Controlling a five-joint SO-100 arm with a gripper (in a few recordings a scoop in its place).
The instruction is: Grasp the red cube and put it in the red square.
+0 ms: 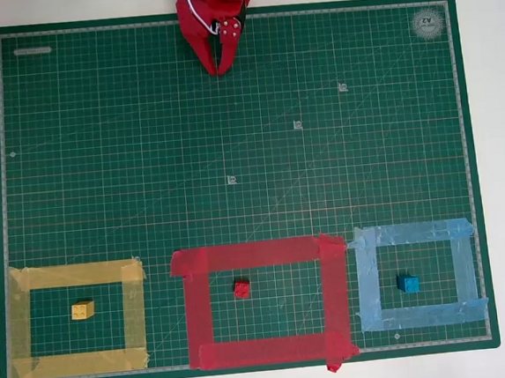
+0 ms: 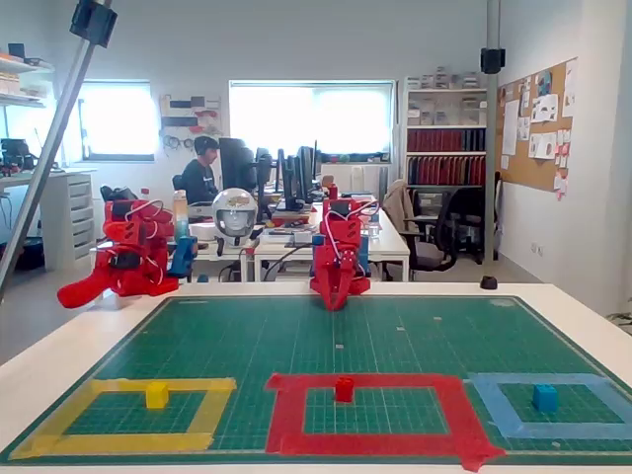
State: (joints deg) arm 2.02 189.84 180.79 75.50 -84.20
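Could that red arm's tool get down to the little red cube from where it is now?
Probably yes. The tool hangs at the mat's far edge, and the red cube sits almost straight ahead inside the red square. Only bare mat lies between them. Whether the arm stretches that far, I can't tell.

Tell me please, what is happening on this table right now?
Nothing is being handled at this moment. The red arm's gripper rests at the far edge of the green mat, fingers together and holding nothing. The red cube already sits inside the red square. A yellow block sits inside the yellow outline, and a blue block inside the light blue outline. The sorting looks finished.
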